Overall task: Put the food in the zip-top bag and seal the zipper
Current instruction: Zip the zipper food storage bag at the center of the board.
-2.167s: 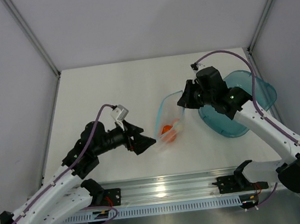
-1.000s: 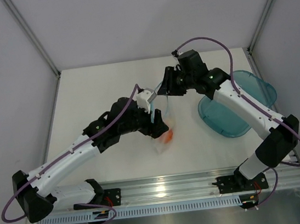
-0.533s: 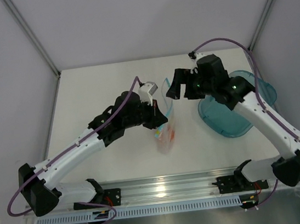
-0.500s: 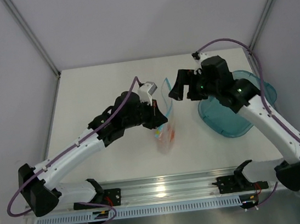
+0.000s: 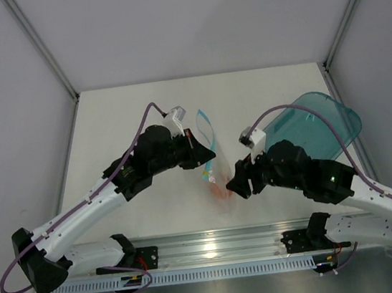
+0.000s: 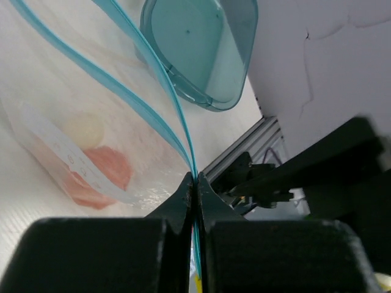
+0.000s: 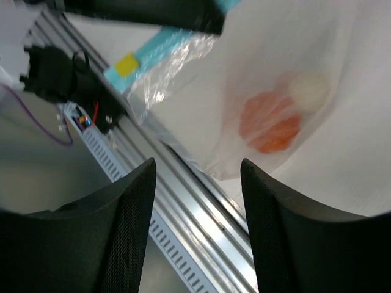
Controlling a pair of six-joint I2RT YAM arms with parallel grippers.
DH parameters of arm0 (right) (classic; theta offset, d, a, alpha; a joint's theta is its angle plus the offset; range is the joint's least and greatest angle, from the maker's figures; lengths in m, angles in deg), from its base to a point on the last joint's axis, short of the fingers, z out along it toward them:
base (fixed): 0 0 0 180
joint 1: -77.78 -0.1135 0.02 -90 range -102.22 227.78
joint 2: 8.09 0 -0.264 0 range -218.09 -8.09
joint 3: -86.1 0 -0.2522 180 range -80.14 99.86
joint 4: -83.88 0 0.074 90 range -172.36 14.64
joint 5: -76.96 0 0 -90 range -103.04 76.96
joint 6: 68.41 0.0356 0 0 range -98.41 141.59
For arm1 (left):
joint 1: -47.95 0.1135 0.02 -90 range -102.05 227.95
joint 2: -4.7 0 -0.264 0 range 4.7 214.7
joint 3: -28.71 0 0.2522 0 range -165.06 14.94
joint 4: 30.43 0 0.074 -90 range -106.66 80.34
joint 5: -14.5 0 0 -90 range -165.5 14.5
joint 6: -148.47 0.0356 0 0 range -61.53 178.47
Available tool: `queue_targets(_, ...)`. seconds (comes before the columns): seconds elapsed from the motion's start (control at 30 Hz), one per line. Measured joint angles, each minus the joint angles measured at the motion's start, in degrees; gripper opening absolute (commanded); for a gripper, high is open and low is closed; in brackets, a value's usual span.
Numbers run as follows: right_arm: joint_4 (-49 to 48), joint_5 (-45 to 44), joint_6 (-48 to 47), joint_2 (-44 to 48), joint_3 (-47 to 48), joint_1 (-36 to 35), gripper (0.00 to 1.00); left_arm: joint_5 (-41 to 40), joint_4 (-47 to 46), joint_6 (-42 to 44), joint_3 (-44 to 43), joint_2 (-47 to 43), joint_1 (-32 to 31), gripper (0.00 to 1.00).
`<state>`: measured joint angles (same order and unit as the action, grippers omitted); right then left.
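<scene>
Two pieces of food (image 5: 219,187) sit low inside the zip-top bag (image 5: 213,164): the orange-red lump (image 6: 101,175) and the pale ball (image 6: 82,129), side by side. The bag is mid-counter (image 5: 127,119), between my two arms. Its zipper (image 6: 137,101) gapes along most of its length, and the two teal strips meet where my left pincer (image 6: 195,183) pinches them, fingers pressed tight on the strip. A yellow tab (image 7: 127,63) marks one zipper end. My right pincer (image 7: 197,168) hovers just right of the bag's lower end, fingers spread, nothing between them. Farther right lies the teal tub (image 5: 319,119); an aluminium rail (image 5: 217,248) lines the near edge.
</scene>
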<state>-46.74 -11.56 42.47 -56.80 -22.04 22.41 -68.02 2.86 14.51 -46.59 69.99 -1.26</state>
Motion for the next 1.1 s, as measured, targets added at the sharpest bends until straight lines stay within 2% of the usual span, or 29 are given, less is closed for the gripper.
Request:
queue_targets(0.17,-6.2,-13.0,-1.0,0.8,-7.6,-16.4,0.66,-1.7,1.2,-8.6,0.1,-0.7,0.0,0.01)
queue_targets(0.27,-9.9,-20.9,-2.7,0.2,-10.0,-22.8,0.67,-2.7,2.7,-12.9,0.2,-0.7,0.0,0.01)
queue_targets(0.47,-17.7,-36.2,-7.5,-4.6,-10.6,-25.9,0.68,-3.1,5.2,-18.9,0.3,0.0,0.0,0.01)
queue_targets(0.57,-23.2,-41.2,-11.0,-6.7,-11.8,-26.3,0.67,-3.1,5.3,-20.7,0.9,0.0,-0.1,0.01)
queue_targets(0.93,-43.1,-49.3,-23.4,-10.0,-18.9,-27.9,0.63,-4.6,6.1,-24.9,1.2,-0.1,-0.1,0.01)
queue_targets(1.1,-49.0,-52.5,-26.9,-12.6,-18.9,-30.3,0.70,-5.0,7.0,-26.8,1.2,-0.1,-0.1,0.01)
